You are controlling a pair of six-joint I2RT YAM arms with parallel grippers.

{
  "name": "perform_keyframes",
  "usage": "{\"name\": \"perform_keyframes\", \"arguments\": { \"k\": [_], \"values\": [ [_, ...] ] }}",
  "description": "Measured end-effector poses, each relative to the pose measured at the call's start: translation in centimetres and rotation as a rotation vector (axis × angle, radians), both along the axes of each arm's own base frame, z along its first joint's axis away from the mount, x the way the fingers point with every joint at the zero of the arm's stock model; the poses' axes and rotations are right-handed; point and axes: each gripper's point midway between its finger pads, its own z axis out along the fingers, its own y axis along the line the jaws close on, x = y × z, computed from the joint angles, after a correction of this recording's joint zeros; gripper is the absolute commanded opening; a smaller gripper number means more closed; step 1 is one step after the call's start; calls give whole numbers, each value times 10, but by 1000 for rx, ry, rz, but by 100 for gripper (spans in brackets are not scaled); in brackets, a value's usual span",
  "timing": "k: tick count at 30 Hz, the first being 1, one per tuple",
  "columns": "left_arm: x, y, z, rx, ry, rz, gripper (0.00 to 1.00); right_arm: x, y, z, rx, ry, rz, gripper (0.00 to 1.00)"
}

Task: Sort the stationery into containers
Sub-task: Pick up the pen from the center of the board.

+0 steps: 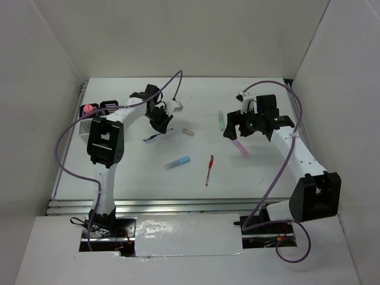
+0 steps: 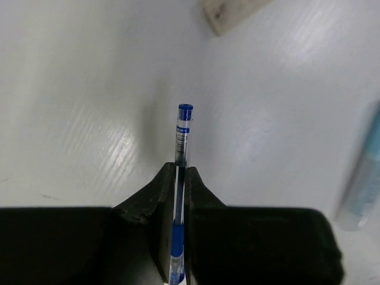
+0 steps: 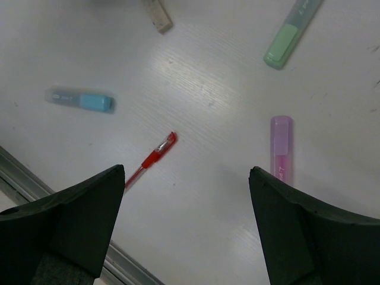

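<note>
My left gripper (image 1: 159, 123) is shut on the thin blue pen (image 2: 183, 136), which sticks out past the fingertips, low over the table; its tip shows in the top view (image 1: 155, 137). My right gripper (image 3: 187, 172) is open and empty above the table, with the red pen (image 3: 151, 159) to its left and the lilac marker (image 3: 281, 148) to its right. The light-blue marker (image 1: 177, 162), green marker (image 1: 221, 120) and beige eraser (image 1: 188, 131) lie loose. The bins (image 1: 85, 127) stand at the far left, mostly hidden by the left arm.
A pink-topped item (image 1: 88, 108) sticks up at the bins. A metal rail (image 1: 178, 205) runs along the table's near edge. White walls close in the left, back and right sides. Purple cables loop over both arms.
</note>
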Motion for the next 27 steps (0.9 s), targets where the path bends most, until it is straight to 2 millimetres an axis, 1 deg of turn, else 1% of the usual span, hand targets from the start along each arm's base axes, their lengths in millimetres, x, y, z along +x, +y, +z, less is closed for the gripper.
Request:
{"name": "perform_keyframes", "arguments": {
  "k": [1, 2, 4, 6, 8, 9, 10, 12, 13, 15, 16, 17, 18, 19, 22, 24, 27],
  "values": [
    [-4, -3, 10, -33, 0, 33, 0, -1, 2, 6, 5, -19, 7, 92],
    [-5, -6, 24, -79, -8, 74, 0, -2, 4, 13, 9, -48, 19, 92],
    [-3, -9, 62, -174, -40, 177, 0, -2, 8, 35, 8, -140, 44, 91],
    [4, -12, 111, -283, -80, 282, 0, -7, 17, 60, -20, -273, 103, 91],
    [9, -13, 158, -385, -95, 399, 0, -19, 34, 88, -53, -433, 203, 91],
    [11, -15, 178, -425, -100, 451, 0, -25, 41, 98, -74, -510, 253, 91],
    [12, -17, 196, -459, -97, 513, 0, -32, 48, 107, -101, -587, 306, 91],
    [9, -27, 216, -516, -65, 605, 0, -43, 61, 119, -157, -741, 407, 92],
    [4, -34, 220, -542, -28, 641, 0, -49, 67, 121, -186, -808, 456, 91],
    [-9, -45, 216, -579, 54, 703, 0, -57, 79, 122, -241, -932, 538, 91],
    [-26, -50, 201, -568, 130, 734, 0, -61, 87, 119, -263, -983, 581, 90],
    [-37, -54, 191, -560, 186, 755, 0, -62, 94, 119, -289, -1043, 619, 89],
    [-49, -59, 181, -554, 246, 767, 0, -69, 104, 109, -301, -1072, 674, 88],
    [-59, -64, 171, -551, 307, 771, 0, -73, 114, 104, -318, -1119, 722, 87],
    [-81, -71, 150, -534, 433, 785, 0, -82, 137, 86, -361, -1235, 834, 84],
    [-90, -75, 146, -528, 479, 782, 0, -87, 151, 72, -376, -1288, 907, 83],
    [-95, -80, 150, -547, 505, 757, 0, -95, 169, 55, -377, -1349, 1011, 81]
  ]
}}
